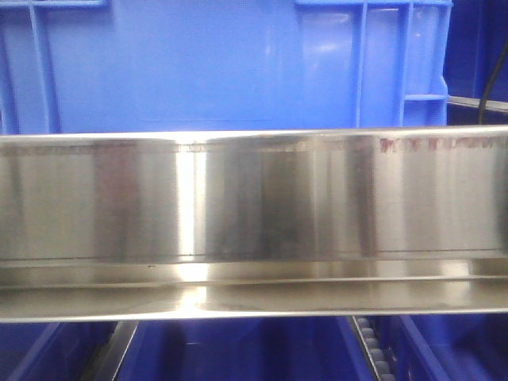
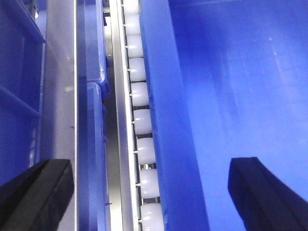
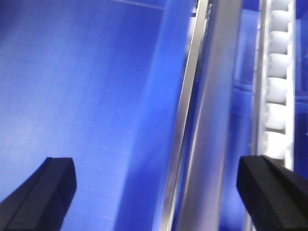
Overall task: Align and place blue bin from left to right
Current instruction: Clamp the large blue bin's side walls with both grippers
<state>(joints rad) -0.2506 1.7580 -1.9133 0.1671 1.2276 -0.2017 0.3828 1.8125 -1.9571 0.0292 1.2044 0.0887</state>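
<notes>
One large blue bin [image 1: 198, 63], ribbed near its corner, stands behind and above one steel rail [image 1: 254, 206]. One row of white rollers [image 2: 143, 120], nine showing in the left wrist view, runs just beside a blue wall. Left jaws: two black fingers [image 2: 38, 192] spread wide, astride that wall and the rollers. Right jaws: two black fingers [image 3: 41, 192] spread wide; whether either pair touches anything cannot be told.

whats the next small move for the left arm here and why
Probably ease the left jaws down over the thick rim of the large bright-blue plastic bin, then close. They stand open, straddling that rim and the row of white plastic rollers, and grip nothing.
</notes>
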